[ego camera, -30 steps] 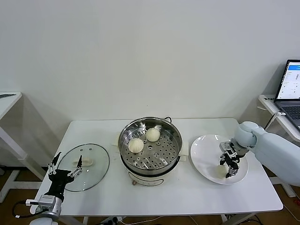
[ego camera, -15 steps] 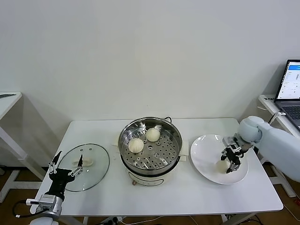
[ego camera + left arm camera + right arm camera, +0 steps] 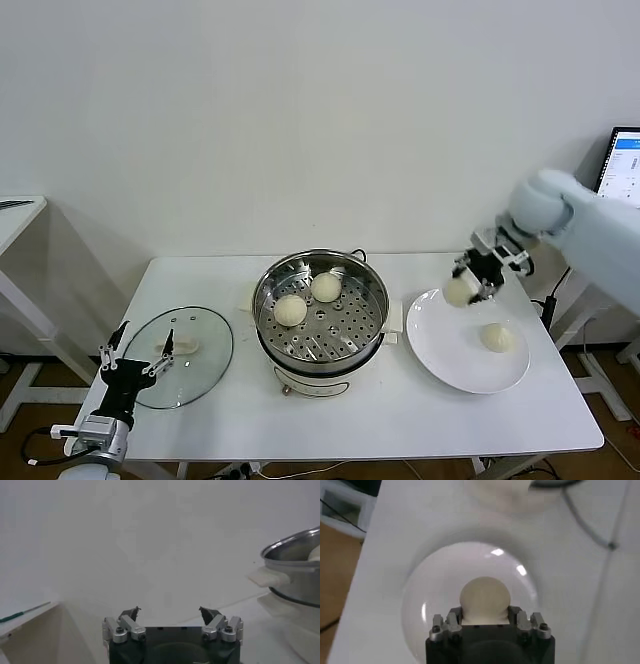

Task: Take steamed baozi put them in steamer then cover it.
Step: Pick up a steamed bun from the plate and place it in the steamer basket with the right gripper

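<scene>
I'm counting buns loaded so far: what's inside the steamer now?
Two steamed baozi sit on the perforated tray inside the steamer. Whatever lies beneath the tray is hidden.

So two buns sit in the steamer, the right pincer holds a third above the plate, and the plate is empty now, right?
Not empty: the head view shows one bun left on the plate. The rest holds: two buns in the steamer, right pincer holding a third.

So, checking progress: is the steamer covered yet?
No, uncovered: the steamer shows two baozi inside, and the glass lid lies on the table beside it.
</scene>
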Controlling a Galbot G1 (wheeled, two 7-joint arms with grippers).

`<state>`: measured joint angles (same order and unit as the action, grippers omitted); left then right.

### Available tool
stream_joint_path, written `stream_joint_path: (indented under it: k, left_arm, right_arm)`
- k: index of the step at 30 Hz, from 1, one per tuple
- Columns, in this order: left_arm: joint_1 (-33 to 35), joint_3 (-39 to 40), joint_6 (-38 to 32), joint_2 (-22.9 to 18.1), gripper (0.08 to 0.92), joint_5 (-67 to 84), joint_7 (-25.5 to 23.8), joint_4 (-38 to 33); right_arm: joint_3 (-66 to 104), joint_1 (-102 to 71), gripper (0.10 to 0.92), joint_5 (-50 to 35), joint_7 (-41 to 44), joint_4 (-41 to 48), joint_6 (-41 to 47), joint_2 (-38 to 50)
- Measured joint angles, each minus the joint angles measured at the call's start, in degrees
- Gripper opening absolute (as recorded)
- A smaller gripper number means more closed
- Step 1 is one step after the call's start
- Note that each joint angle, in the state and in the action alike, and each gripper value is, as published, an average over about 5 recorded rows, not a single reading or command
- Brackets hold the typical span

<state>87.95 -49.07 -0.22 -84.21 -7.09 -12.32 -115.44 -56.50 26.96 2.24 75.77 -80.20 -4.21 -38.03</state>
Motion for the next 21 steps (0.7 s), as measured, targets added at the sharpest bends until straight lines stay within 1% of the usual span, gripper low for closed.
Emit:
stream_joint_path:
  k: [10, 21]
  left_arm:
    - [-0.2, -1.0, 0.0, 0.0, 0.823, 0.3, -0.2, 0.5]
    - [-0.4, -2.3, -0.1, 0.2, 0.823, 0.9, -0.6, 1.2]
  right_arm:
    - [-7.5, 10.9, 0.67, -0.4, -2.5, -3.7, -9.7, -8.5]
    - [-13.7, 13.3, 0.67, 1.0, -6.0, -5.8, -16.9, -18.9]
